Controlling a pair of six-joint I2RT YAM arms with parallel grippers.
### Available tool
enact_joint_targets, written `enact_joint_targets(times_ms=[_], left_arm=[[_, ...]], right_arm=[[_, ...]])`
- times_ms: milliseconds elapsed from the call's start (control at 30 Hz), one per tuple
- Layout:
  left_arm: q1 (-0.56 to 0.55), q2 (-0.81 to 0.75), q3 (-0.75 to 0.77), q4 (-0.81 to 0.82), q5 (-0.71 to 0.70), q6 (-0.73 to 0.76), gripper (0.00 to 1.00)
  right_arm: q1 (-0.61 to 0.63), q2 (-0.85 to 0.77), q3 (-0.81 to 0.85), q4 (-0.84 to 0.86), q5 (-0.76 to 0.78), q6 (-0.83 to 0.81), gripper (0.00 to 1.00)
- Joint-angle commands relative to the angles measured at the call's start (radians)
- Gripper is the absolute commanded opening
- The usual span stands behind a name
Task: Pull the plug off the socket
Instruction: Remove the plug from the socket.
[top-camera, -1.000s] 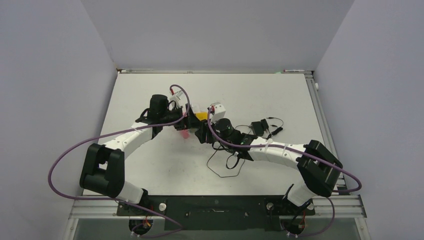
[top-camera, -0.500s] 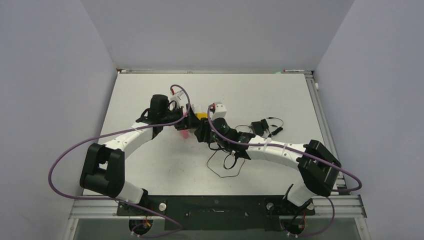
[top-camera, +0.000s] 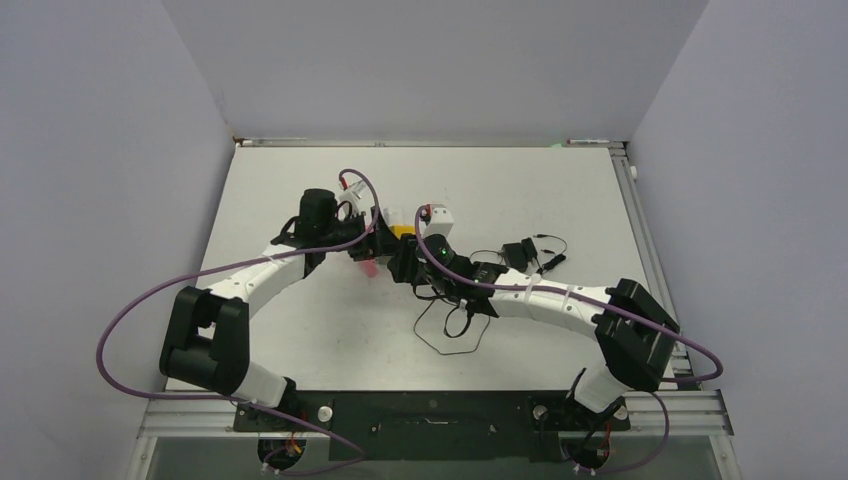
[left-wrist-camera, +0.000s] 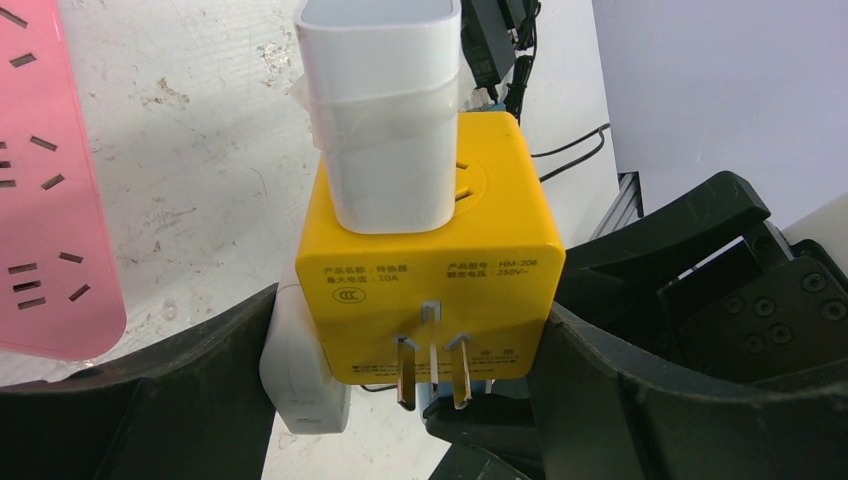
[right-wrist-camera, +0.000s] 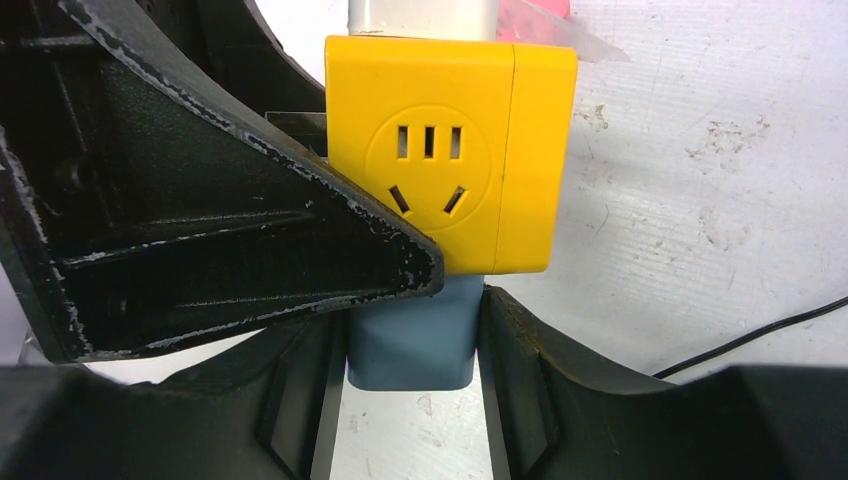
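- The blue-grey plug (right-wrist-camera: 410, 350) is sitting against one face of the yellow socket cube (right-wrist-camera: 450, 150), with no gap showing between them. Both are near the middle of the bench (top-camera: 560, 190), a little toward its far edge.
- The right end effector (right-wrist-camera: 412, 325) is pinching this plug, one finger pressing on each side.
- The left end effector (left-wrist-camera: 415, 330) is clamping the cube from both sides, and a small white plug (left-wrist-camera: 300, 380) is sitting between one finger and the cube.
- A larger white plug (left-wrist-camera: 380, 110) is sticking out of another face of the cube.
- A pink power strip (left-wrist-camera: 50, 200) is lying on the bench near the cube.
- A black adapter (top-camera: 518, 252) with thin cables is lying toward the right edge.
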Motion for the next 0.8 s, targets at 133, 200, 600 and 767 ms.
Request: enact_joint_targets(times_ms=[133, 200, 600, 767], left_arm=[[0.007, -0.014, 0.047, 0.038, 0.012, 0.048, 0.00], [0.012, -0.017, 0.053, 0.034, 0.013, 0.058, 0.00], [0.013, -0.012, 0.074, -0.033, 0.019, 0.099, 0.00], [0.013, -0.010, 0.074, -0.037, 0.019, 0.101, 0.00]], right_arm=[[-0.009, -0.035, 0.015, 0.145, -0.014, -0.050, 0.05], [-0.009, -0.049, 0.009, 0.165, -0.045, -0.092, 0.05], [-0.023, -0.115, -0.054, 0.266, -0.269, -0.252, 0.05], [-0.026, -0.120, -0.058, 0.273, -0.289, -0.263, 0.05]])
